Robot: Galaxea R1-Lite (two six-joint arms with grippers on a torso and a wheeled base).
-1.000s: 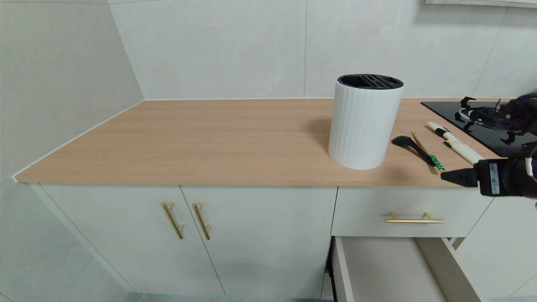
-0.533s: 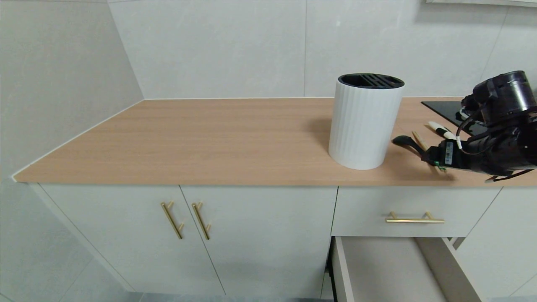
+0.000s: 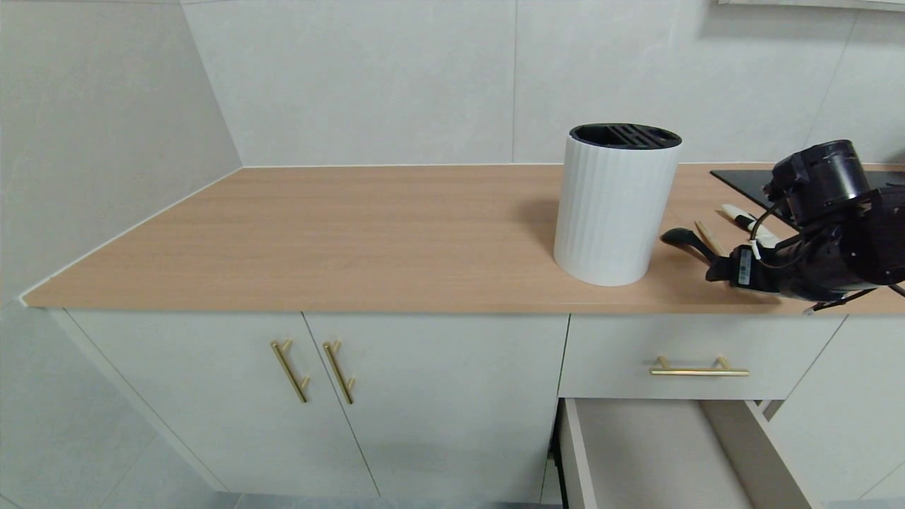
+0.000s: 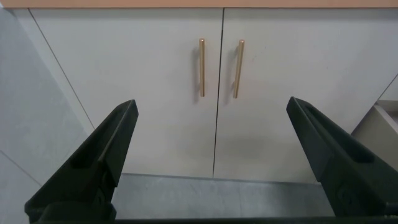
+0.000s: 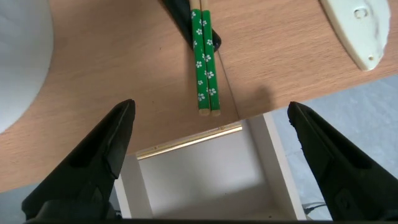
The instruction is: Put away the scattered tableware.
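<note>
A pair of wooden chopsticks (image 5: 206, 59) with green flowered ends lies on the wooden counter (image 3: 368, 233), across the handle of a black spoon (image 3: 680, 237). Beside them lies a white-handled utensil (image 5: 356, 30). A white ribbed holder (image 3: 612, 208) with a black slotted top stands just left of them. My right gripper (image 5: 211, 111) hovers open over the green chopstick ends at the counter's front edge, seen in the head view as the right gripper (image 3: 715, 271). My left gripper (image 4: 211, 109) hangs open in front of the lower cabinet doors.
A black gas hob (image 3: 748, 181) sits at the counter's far right. Below the counter, a drawer (image 3: 640, 452) stands pulled out under a shut drawer with a gold handle (image 3: 698, 369). Two cabinet doors with gold handles (image 4: 219, 67) are shut. A tiled wall backs the counter.
My right arm has come down and swung in over the counter, its gripper now above the chopsticks' green ends. The tableware has not moved.
</note>
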